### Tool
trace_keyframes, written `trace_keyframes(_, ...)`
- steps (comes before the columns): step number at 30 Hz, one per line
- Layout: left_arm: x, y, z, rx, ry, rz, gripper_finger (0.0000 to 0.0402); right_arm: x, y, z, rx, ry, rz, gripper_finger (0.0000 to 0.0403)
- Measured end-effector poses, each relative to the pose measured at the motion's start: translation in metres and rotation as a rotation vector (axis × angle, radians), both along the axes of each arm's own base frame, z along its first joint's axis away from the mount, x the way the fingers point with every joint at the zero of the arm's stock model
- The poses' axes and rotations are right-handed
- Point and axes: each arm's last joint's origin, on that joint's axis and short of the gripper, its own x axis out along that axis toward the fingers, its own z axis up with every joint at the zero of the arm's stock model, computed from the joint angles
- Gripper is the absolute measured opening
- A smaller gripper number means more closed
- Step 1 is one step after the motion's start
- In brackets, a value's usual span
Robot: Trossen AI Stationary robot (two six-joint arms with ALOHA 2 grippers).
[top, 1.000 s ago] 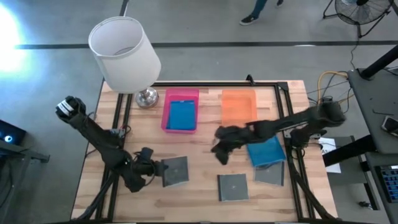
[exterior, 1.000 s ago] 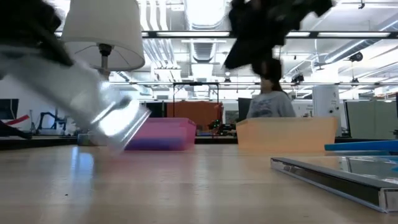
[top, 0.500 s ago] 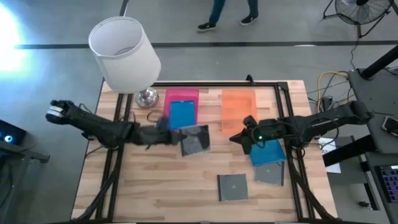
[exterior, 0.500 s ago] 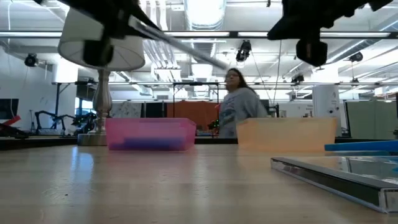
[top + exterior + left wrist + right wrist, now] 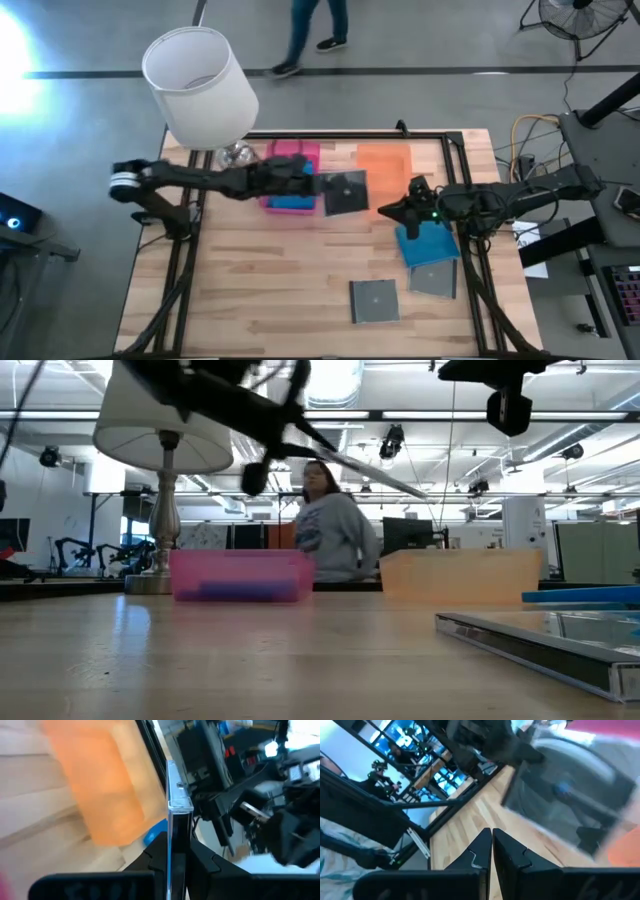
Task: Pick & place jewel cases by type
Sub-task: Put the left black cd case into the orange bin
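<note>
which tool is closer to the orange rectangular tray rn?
Right. The left tool holds a grey jewel case at the orange rectangular tray's edge; the right tool sits just in front of it.

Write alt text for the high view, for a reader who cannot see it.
Seen from above, the left gripper holds a grey jewel case in the air between the pink tray and the orange tray. The right gripper, fingers shut and empty, hovers beside a blue jewel case; two more grey cases lie nearer the front edge.

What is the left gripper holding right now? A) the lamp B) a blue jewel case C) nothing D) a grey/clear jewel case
D: the left gripper is shut on a grey/clear jewel case, carried in the air between the pink tray and orange tray.
</note>
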Motion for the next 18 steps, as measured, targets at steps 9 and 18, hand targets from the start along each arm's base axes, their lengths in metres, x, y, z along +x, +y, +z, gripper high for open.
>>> trace_keyframes(9, 0.079, 0.040, -0.012, 0.002, 0.039, -0.004, 0.0020, 0.000, -0.001, 0.000, -0.002, 0.000, -0.015, 0.0013)
trace_keyframes(18, 0.135, 0.069, -0.030, -0.039, 0.086, -0.099, 0.0020, 0.000, -0.001, 0.000, -0.002, -0.002, -0.038, 0.0013)
